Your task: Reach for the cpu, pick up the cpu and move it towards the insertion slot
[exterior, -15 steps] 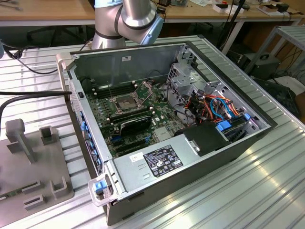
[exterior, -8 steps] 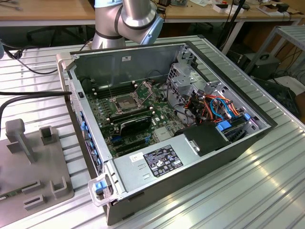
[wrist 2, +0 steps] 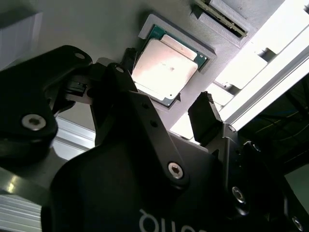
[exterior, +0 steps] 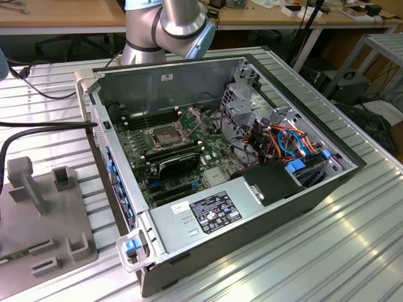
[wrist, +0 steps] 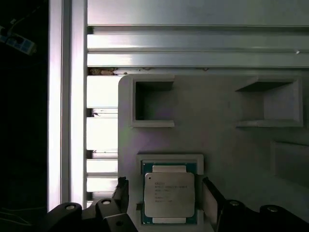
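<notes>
**Desk:** Where's the cpu?

**Operator:** I have the cpu (wrist: 169, 195) lying flat with its metal lid up, and a green edge shows around the lid. It sits in a shallow square pocket (wrist: 170, 158) of a grey tray (wrist: 222, 140). Both wrist views show it seated there, not lifted.

**Desk:** And the gripper?

**Operator:** My gripper (wrist: 165, 182) hangs right over it. The black fingers (wrist: 120, 191) are spread wide, one on each side of the pocket. I see a gap between each fingertip and the cpu, so nothing is gripped. The second wrist view shows the same thing: the fingers frame the part and stay clear of it.

**Desk:** What's around it?

**Operator:** The same tray has two deeper square recesses (wrist: 154, 104) near the cpu's pocket. The tray rests on a ribbed aluminium table (wrist: 193, 43).

**Desk:** And the insertion slot?

**Operator:** In the exterior view I find the insertion slot (exterior: 165, 134) as a silver frame around a dark centre. It is on the green motherboard (exterior: 135, 148) inside the open computer case (exterior: 157, 82). A black finned block (exterior: 179, 165) lies just beside it. The case stands to the exterior view's right of the tray, so the slot is well apart from the tray. The arm (exterior: 173, 22) shows its silver and blue joint behind the case. A black cable (exterior: 38, 132) crosses the table from the exterior view's left toward the case.
</notes>
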Tool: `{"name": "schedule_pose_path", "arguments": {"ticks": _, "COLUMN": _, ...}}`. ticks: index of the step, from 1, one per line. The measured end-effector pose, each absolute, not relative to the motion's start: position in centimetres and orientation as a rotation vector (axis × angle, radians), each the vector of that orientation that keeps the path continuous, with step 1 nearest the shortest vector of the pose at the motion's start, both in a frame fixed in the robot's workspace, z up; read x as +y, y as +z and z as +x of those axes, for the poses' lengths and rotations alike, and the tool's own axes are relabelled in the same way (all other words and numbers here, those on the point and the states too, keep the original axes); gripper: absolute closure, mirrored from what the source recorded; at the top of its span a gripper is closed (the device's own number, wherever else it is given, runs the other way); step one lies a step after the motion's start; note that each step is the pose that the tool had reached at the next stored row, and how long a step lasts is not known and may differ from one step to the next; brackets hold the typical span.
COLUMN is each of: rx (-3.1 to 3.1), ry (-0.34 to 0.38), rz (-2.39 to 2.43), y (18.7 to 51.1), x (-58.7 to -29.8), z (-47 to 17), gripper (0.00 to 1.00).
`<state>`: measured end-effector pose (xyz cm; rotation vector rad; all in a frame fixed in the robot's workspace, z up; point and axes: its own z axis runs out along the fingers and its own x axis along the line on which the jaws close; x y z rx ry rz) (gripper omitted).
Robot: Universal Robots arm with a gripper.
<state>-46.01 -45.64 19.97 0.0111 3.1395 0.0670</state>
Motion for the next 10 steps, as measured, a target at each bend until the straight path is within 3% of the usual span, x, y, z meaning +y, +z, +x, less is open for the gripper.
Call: {"name": "schedule_pose_path", "arguments": {"ticks": 10, "rx": 3.139, "ry": 0.063, "rz": 0.029, "y": 19.41, "x": -45.64, "z": -45.88, "gripper": 0.29}}
